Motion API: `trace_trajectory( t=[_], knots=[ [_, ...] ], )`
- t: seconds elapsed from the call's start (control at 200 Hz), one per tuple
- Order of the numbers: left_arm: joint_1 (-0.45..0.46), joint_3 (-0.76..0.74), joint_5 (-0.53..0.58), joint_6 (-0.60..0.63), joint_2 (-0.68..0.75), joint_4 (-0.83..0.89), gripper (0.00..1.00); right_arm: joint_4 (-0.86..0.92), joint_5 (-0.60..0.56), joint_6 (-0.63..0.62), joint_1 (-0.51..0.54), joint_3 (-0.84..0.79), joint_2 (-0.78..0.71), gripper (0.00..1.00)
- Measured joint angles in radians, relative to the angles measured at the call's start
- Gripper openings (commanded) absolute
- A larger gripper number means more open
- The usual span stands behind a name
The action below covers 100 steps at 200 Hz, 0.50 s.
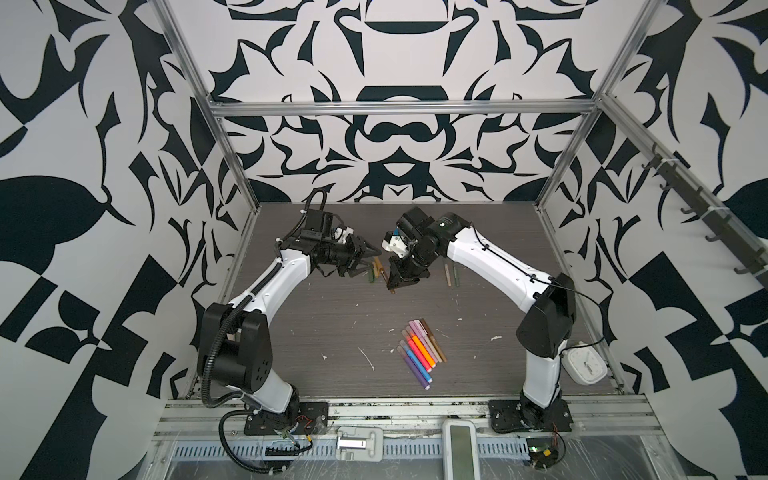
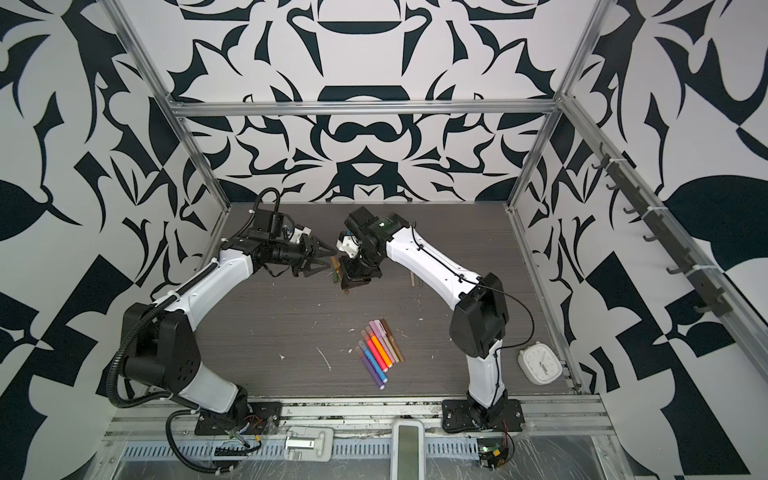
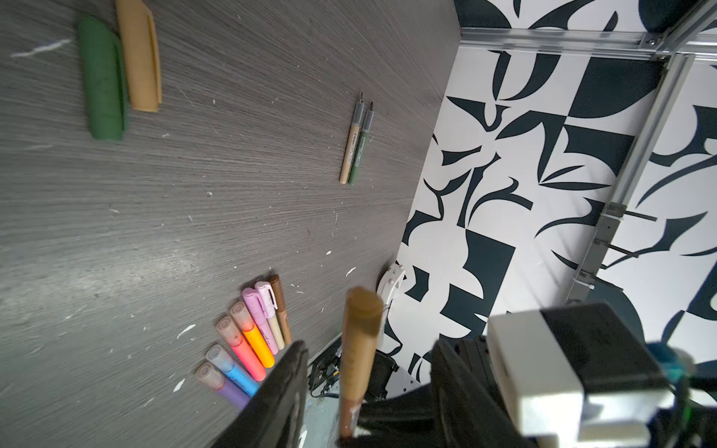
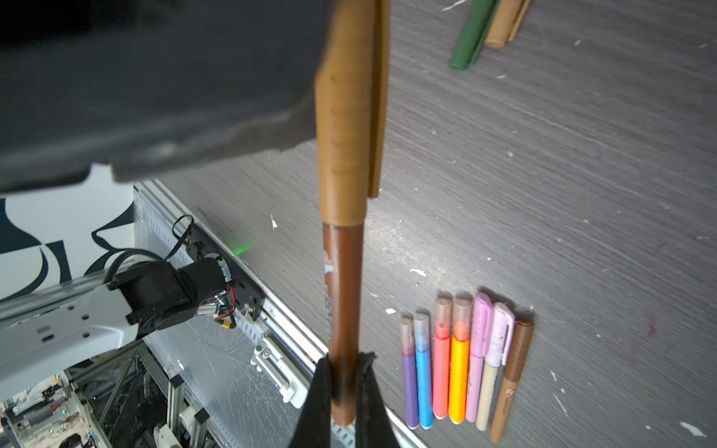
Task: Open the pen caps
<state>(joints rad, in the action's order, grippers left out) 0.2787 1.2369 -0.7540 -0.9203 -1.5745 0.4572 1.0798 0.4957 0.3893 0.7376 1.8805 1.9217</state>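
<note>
One ochre cap [image 4: 343,116] sits closed on the end of a brown pen [image 4: 343,291], filling the upper centre of the right wrist view. The right gripper [image 4: 343,364] pinches the pen's bare barrel at the bottom centre of that frame, fingers tight against both sides. In the left wrist view the same cap points up from the lower centre. It is framed by the left gripper [image 1: 372,261], whose fingers stand apart with a gap on either side of the cap. In the right wrist view a blurred dark finger lies at the cap's left edge; I cannot tell whether it touches. In both top views the two grippers meet a little left of centre, toward the back of the table [image 1: 332,316].

Two loose caps, a green cap [image 3: 103,77] and a tan cap [image 3: 139,58], lie side by side and touching at the upper left of the left wrist view. In both top views they lie between the two grippers. Two uncapped pens [image 3: 353,151], one tan and one green, lie together at the upper centre of the left wrist view, tips bare. Seven capped pens [image 1: 419,351] lie in a tight row in the lower middle of the table: purple, blue, coral, orange, two pink, brown. A white clock [image 1: 584,365] sits at the table's lower right corner.
</note>
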Motion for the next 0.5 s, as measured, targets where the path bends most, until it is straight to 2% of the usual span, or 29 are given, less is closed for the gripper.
trace_trajectory(
  t=[0.2, 0.42, 0.5],
  knots=[
    [0.000, 0.080, 0.055, 0.092, -0.014, 0.109, 0.40, 0.029, 0.002, 0.001, 0.027, 0.038, 0.005, 0.00],
    [0.009, 0.091, 0.087, 0.134, -0.022, 0.163, 0.38, 0.055, 0.002, 0.004, 0.031, 0.103, 0.025, 0.00],
    [0.016, 0.091, 0.098, 0.143, -0.024, 0.180, 0.25, 0.062, 0.003, 0.005, 0.032, 0.126, 0.035, 0.00]
  ],
)
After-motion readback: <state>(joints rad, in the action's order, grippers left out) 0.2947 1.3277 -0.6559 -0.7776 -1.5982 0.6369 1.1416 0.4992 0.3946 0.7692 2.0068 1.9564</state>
